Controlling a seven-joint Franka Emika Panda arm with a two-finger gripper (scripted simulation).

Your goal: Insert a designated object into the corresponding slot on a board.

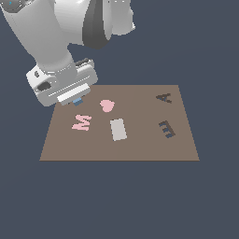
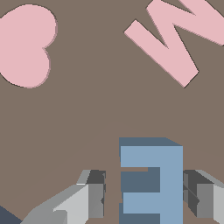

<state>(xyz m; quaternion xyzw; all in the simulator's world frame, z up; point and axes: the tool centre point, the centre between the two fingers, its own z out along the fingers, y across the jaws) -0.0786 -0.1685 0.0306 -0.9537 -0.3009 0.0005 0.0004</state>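
The blue E-shaped designated object (image 2: 151, 181) lies on the brown board (image 1: 140, 149) near its far corner on the exterior view's left, where only a blue sliver (image 1: 77, 101) shows under the hand. My gripper (image 2: 144, 197) straddles it, open: one fingertip (image 2: 94, 194) stands a small gap away from the letter, the other (image 2: 197, 199) sits right at its edge. The dark E-shaped slot (image 1: 166, 129) is across the board, toward the exterior view's right.
On the board also lie a pink M (image 1: 81, 122), a pink heart (image 1: 107, 105) and a pale grey rectangle (image 1: 118, 129). A dark A-shaped recess (image 1: 164, 97) sits just beyond the E slot. The arm's white body looms over the board's far left corner.
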